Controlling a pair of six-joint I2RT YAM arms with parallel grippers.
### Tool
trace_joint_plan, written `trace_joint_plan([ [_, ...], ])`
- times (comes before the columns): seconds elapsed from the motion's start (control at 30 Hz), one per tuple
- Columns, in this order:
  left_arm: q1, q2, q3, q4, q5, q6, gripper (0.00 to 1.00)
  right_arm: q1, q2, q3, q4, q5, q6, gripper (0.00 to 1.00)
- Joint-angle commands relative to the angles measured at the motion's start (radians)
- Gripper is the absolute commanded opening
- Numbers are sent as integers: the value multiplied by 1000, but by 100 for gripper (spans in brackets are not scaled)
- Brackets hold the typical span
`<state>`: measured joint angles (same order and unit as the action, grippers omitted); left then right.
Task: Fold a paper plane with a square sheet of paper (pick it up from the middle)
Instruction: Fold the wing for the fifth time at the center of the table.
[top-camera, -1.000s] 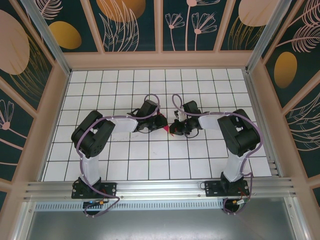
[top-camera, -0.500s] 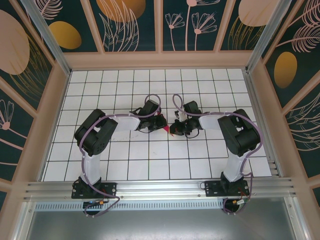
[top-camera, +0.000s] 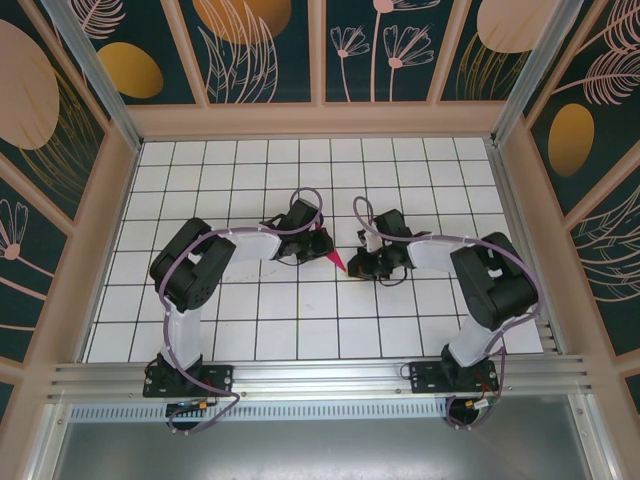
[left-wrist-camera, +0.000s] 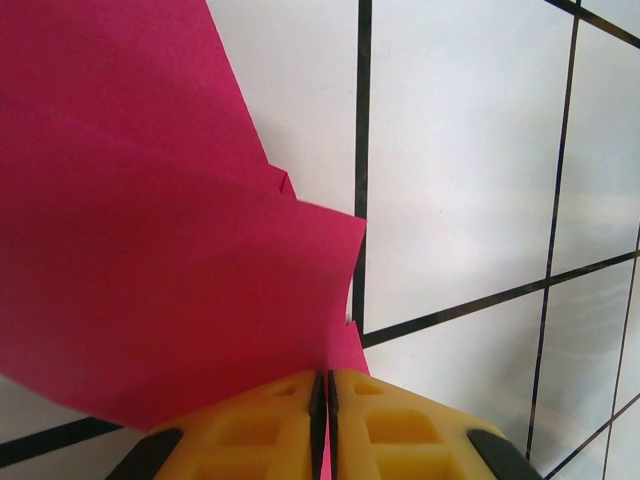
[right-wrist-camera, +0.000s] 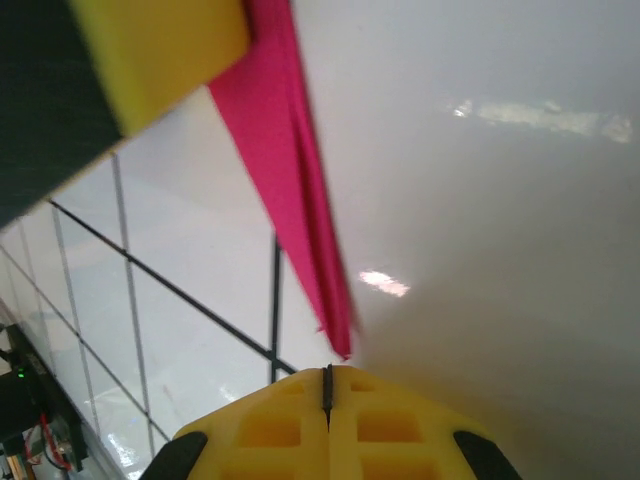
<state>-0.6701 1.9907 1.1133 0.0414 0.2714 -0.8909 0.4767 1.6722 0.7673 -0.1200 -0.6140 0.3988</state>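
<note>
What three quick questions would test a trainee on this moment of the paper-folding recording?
1. True or false: the left gripper is shut on the folded magenta-pink paper sheet.
2. Multiple choice: the right gripper is A) wide open, B) shut with its jaws together, C) clamped on a cable.
3. Fill in: the paper's pointed tip aims toward the ____ gripper.
Key: 1 true; 2 B; 3 right.

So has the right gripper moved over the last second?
Yes. The right gripper has shifted right and slightly toward the near edge, judged against the black lines of the tile grid.
</note>
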Motion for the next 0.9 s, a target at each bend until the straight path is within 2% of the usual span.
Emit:
trace_joint_plan([
  [0.0,7,51,-10,-91,-87,27,14,-6,-72,12,24,-39,25,5],
  [0.53,7,15,1,-27,-7,49,15,-6,143,123,90,-53,23,4],
  [0.63,7,-17,8,-8,8,102,17,-9,162,114,76,-23,15,4],
  [0.87,20,-152,-2,0,-91,283,23,-27,181,71,48,33,0,3],
])
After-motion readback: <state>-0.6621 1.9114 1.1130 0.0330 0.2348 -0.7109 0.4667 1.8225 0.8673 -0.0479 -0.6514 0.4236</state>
